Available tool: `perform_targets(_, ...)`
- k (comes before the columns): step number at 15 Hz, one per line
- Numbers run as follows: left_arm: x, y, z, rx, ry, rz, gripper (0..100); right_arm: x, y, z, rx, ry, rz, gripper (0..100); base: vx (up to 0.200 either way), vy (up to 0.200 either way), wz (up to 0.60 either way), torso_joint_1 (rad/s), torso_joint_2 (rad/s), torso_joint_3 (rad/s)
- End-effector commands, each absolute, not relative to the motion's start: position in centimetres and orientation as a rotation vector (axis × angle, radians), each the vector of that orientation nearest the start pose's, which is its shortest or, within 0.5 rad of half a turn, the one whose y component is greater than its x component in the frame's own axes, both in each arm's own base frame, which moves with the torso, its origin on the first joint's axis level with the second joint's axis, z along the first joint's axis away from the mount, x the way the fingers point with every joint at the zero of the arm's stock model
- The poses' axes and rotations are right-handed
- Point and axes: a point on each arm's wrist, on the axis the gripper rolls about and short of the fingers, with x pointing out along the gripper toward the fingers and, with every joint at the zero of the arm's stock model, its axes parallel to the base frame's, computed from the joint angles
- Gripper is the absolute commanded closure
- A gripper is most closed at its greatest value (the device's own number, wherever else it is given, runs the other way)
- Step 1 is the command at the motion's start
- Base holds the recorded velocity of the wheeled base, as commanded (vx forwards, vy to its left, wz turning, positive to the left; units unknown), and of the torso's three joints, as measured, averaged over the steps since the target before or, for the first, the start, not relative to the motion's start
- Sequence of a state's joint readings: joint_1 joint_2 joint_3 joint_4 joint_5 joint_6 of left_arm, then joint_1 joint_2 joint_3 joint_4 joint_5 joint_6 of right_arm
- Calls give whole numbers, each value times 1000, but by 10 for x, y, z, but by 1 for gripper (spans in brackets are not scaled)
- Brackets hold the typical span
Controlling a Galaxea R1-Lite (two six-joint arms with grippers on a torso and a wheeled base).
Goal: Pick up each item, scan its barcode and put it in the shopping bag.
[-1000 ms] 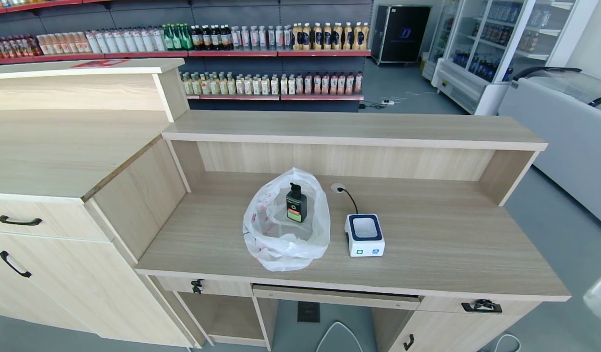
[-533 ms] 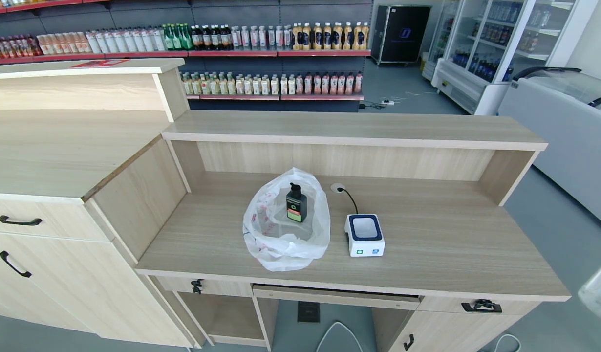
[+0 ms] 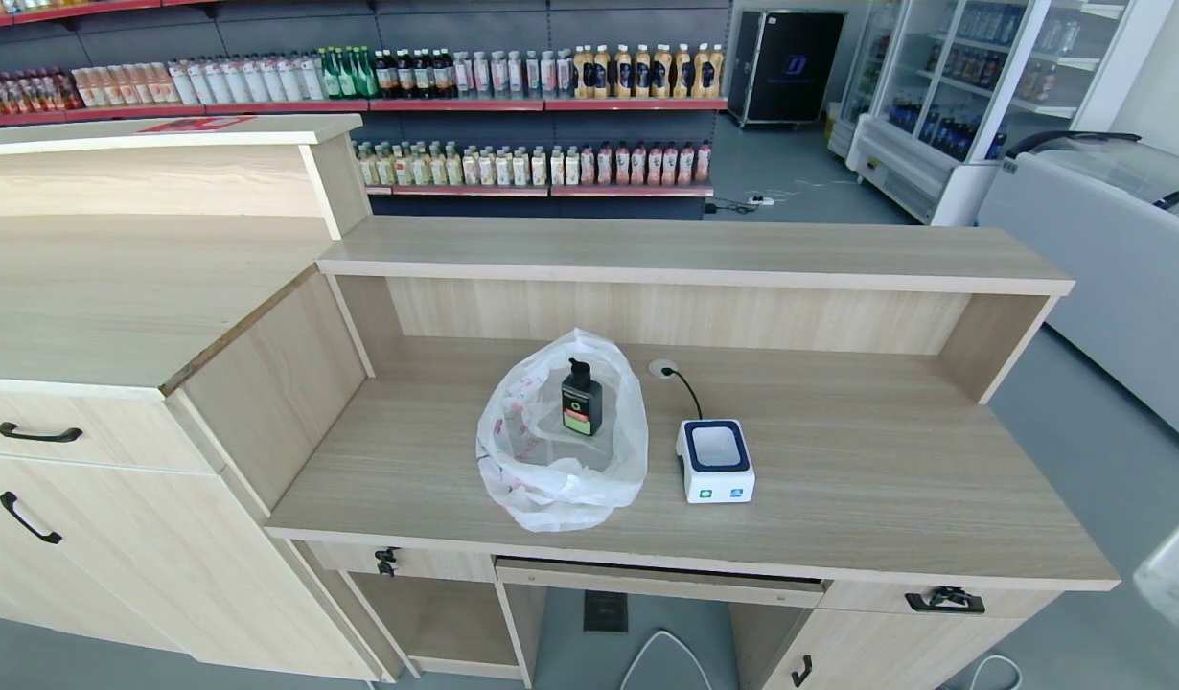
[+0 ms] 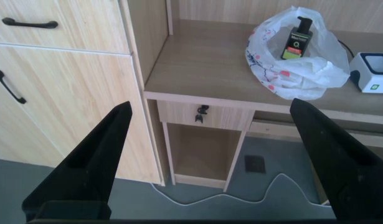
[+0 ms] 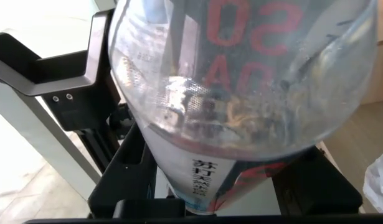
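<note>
The bench (image 3: 839,498) carries a filled bag (image 3: 551,484). Left gripper (image 4: 211,106) gapes empty; right gripper (image 5: 222,193) clasps a clear bottle (image 5: 241,93).

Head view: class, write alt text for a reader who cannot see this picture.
A dark pump bottle stands upright inside an open white shopping bag on a wooden checkout counter. A white barcode scanner sits beside the bag, on its right. Shelves of drink bottles line the wall behind.
</note>
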State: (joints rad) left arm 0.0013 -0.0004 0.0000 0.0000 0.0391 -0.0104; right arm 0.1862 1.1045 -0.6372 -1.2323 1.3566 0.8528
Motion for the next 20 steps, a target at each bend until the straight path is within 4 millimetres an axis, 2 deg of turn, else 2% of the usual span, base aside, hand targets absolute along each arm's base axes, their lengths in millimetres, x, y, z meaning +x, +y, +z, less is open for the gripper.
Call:
perform_targets(1, -23, 1, 75, -11, 0, 41, 0, 112, 43, 314, 202, -26, 1603, 100, 0, 0, 0, 0, 0, 0)
perform_targets(4, -23, 1, 75, -11, 0, 40, 0, 122, 46, 312, 223, 5, 1603, 100, 0, 0, 0, 0, 0, 0)
perform_targets(6, -23, 1, 75, -11, 0, 41, 0, 138, 47, 304, 228, 18, 1586, 100, 0, 0, 0, 0, 0, 0)
perform_targets(8, -23, 1, 75, -11, 0, 41, 0, 184, 34, 278, 187, -25, 1413, 100, 0, 0, 0, 0, 0, 0)
perform_targets(9, -23, 1, 75, -11, 0, 41, 0, 196, 27, 270, 157, -45, 1359, 100, 0, 0, 0, 0, 0, 0)
perform_targets(10, -23, 1, 75, -11, 0, 41, 0, 220, 6, 243, 42, -107, 1203, 100, 0, 0, 0, 0, 0, 0)
perform_targets(11, -23, 1, 75, -11, 0, 41, 0, 231, -7, 228, -36, -138, 1076, 100, 0, 0, 0, 0, 0, 0)
perform_targets(12, -23, 1, 75, -11, 0, 41, 0, 232, -8, 227, -42, -141, 1065, 100, 0, 0, 0, 0, 0, 0)
perform_targets(13, -23, 1, 75, -11, 0, 41, 0, 242, -20, 212, -161, -164, 857, 100, 0, 0, 0, 0, 0, 0)
perform_targets(14, -23, 1, 75, -11, 0, 41, 0, 249, -38, 208, -269, -188, 634, 100, 0, 0, 0, 0, 0, 0)
perform_targets(16, -23, 1, 75, -11, 0, 41, 0, 247, -49, 212, -264, -176, 353, 100, 0, 0, 0, 0, 0, 0)
perform_targets(18, -23, 1, 75, -11, 0, 41, 0, 243, -52, 212, -247, -147, 108, 100, 0, 0, 0, 0, 0, 0)
perform_targets(20, -23, 1, 75, -11, 0, 41, 0, 240, -53, 205, -285, -101, -33, 100, 0, 0, 0, 0, 0, 0)
